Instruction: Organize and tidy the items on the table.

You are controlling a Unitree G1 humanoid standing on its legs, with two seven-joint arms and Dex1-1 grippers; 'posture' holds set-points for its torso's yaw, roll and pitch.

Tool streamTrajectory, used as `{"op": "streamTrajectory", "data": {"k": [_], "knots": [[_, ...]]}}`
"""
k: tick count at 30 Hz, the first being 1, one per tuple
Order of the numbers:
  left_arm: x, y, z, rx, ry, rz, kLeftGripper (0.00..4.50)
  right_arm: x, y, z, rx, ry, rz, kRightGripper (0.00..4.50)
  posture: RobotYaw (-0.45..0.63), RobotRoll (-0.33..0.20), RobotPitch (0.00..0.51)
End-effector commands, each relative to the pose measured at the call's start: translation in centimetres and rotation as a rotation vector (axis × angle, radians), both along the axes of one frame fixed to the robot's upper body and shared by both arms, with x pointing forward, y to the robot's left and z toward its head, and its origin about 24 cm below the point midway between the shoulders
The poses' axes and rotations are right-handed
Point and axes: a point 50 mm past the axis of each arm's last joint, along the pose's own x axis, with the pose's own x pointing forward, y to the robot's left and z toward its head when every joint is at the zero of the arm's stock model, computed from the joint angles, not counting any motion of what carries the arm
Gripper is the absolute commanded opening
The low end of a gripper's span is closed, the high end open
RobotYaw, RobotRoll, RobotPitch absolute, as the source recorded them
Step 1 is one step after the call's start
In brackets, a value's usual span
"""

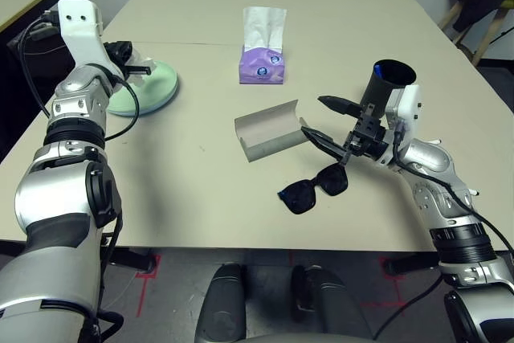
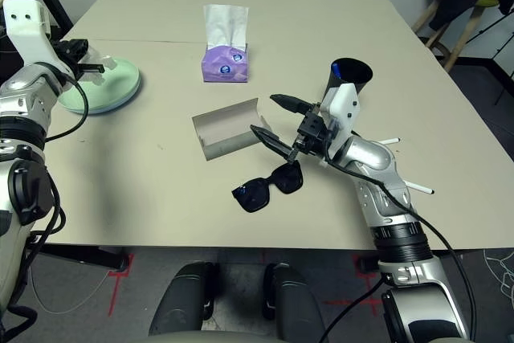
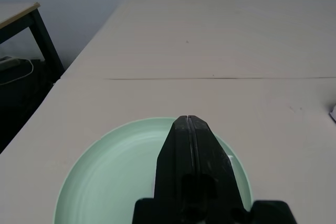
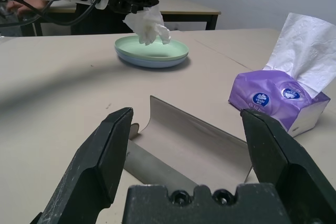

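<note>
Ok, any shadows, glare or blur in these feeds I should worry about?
Left eye view: soft shadows under the sunglasses and glasses case, no glare. Left wrist view: the shut left gripper blocks the plate. Right wrist view: near fingers soft, tissue sharp.

Head pair looks down over table [image 1: 201,198]; wrist cameras low, both sharing green plates [image 4: 151,51].
</note>
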Motion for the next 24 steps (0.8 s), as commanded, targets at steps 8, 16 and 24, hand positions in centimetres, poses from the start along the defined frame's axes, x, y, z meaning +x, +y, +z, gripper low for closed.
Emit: {"op": "streamTrajectory", "data": {"k": [8,16,24], "knots": [[-0.1,0.3,-1.1,0.048,0.056,0.022,2.06,-0.3,-0.1,0.1,-0.003,-0.003,-0.009,4.50,0.12,0.000,0.123],[0.0,-0.3,-1.0,0.068,0.056,-0.024,4.48,-0.3,-0.1,0.2,-0.003,-0.004,-0.009,4.50,0.12,0.000,0.124],[-0.1,-3.0,-1.7,0.062,0.069,-0.397,4.48,0.0,-0.2,0.4,0.006,0.002,-0.022,4.50,0.14,0.000,0.131]]}}
